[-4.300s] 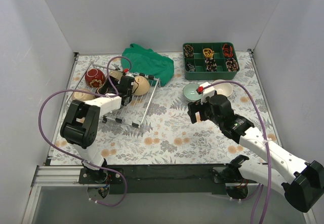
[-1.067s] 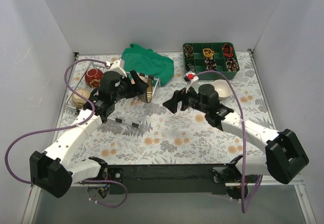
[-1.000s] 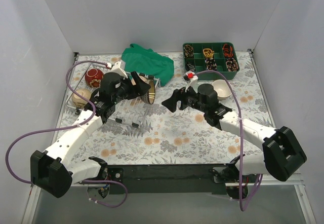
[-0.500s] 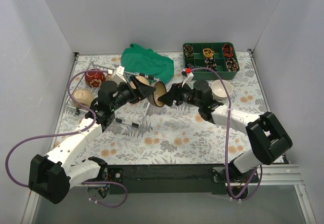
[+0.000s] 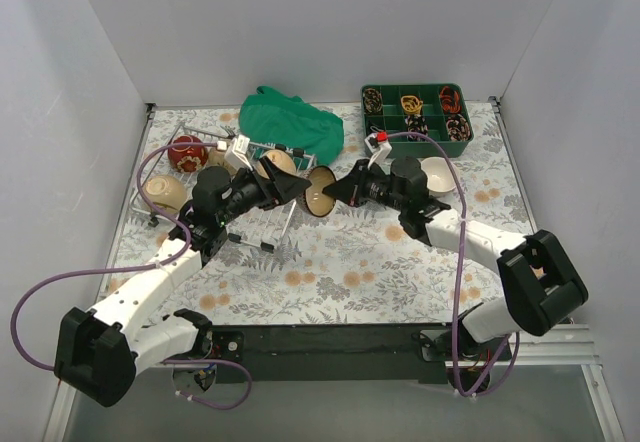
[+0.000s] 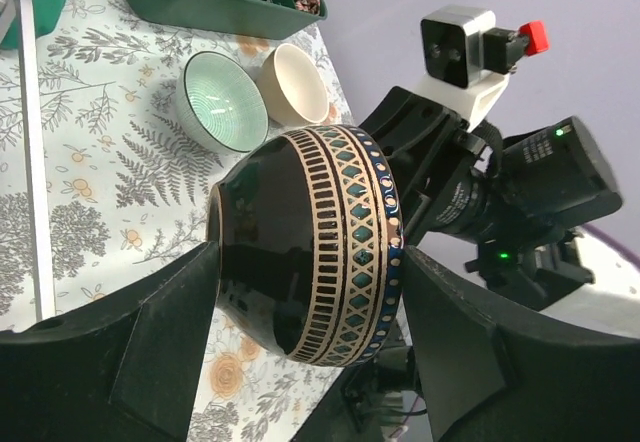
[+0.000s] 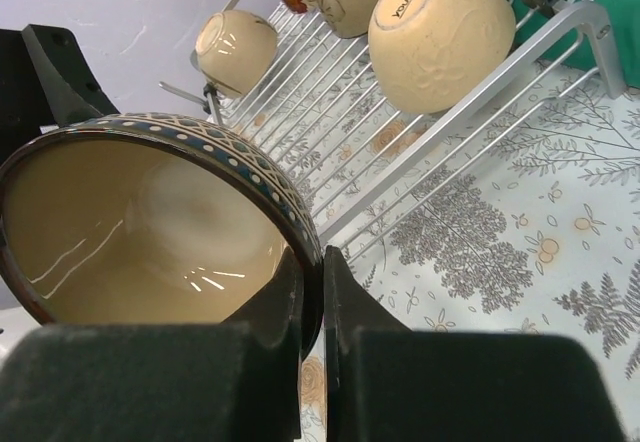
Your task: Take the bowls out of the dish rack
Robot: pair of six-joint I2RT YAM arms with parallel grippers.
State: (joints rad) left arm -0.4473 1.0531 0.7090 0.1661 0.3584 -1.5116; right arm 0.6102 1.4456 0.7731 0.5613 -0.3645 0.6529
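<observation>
A dark bowl (image 5: 318,190) with a patterned band and cream inside hangs above the table, just right of the dish rack (image 5: 250,224). My left gripper (image 5: 292,190) is shut across its dark body (image 6: 310,242). My right gripper (image 5: 337,193) is shut on its rim (image 7: 300,232), one finger inside and one outside. In the rack sit a red bowl (image 5: 187,152) and beige bowls (image 5: 165,193) (image 5: 278,165). The right wrist view shows a beige bowl (image 7: 440,22) bottom-up on the wires (image 7: 470,102).
A pale green bowl (image 6: 222,102) and a white bowl (image 6: 293,84) stand on the floral cloth at the right. Behind them is a green compartment tray (image 5: 415,117). A green cloth (image 5: 290,122) lies at the back, beside the rack.
My left gripper carried the dark bowl rightward off the rack. My right gripper came in from the right and closed on the bowl's rim.
</observation>
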